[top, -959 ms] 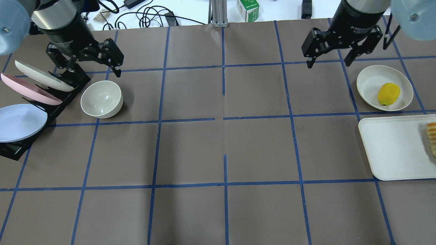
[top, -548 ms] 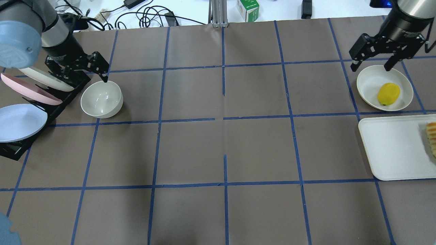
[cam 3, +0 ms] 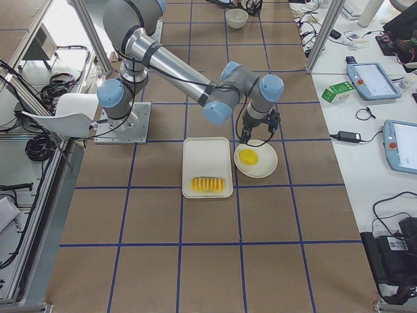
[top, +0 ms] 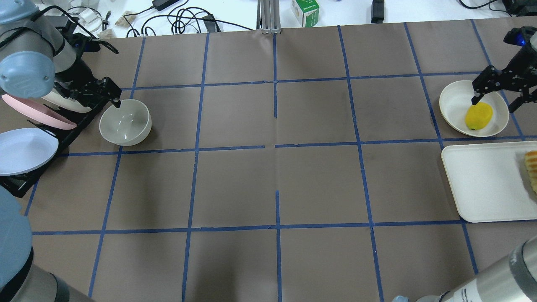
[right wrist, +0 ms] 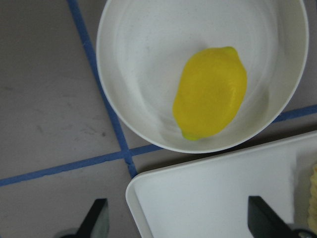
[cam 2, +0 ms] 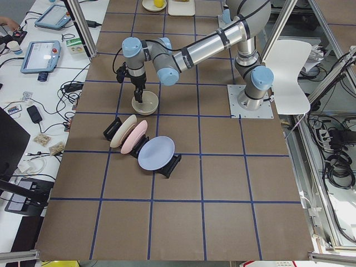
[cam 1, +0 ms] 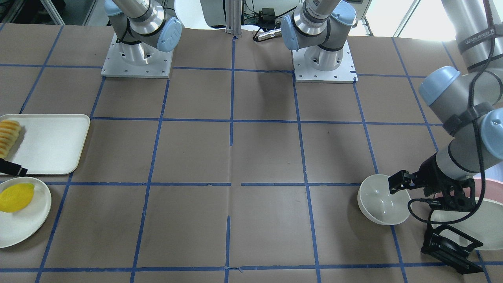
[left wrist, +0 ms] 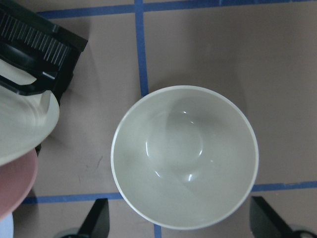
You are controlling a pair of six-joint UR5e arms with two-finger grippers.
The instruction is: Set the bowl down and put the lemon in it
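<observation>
Bowl point(top: 125, 122) empty, upright on the table at mid-left of the overhead view, just beside a black rack point(top: 79, 121) holding a pink plate point(top: 37, 113) and a pale blue plate point(top: 23, 151). Left gripper point(left wrist: 181, 223) over the bowl, jaws spread, gripping nothing. Lemon point(top: 478, 116) lies alone in a shallow off-white plate point(top: 453, 100) at upper right. Right gripper point(top: 493, 104) over it, jaws spread, still well above the lemon. White tray point(top: 482, 180) just below that plate, ridged sliced yellow food point(top: 532, 170) at its right edge. Green-and-white carton point(top: 305, 11) at top centre, print too small to read.
</observation>
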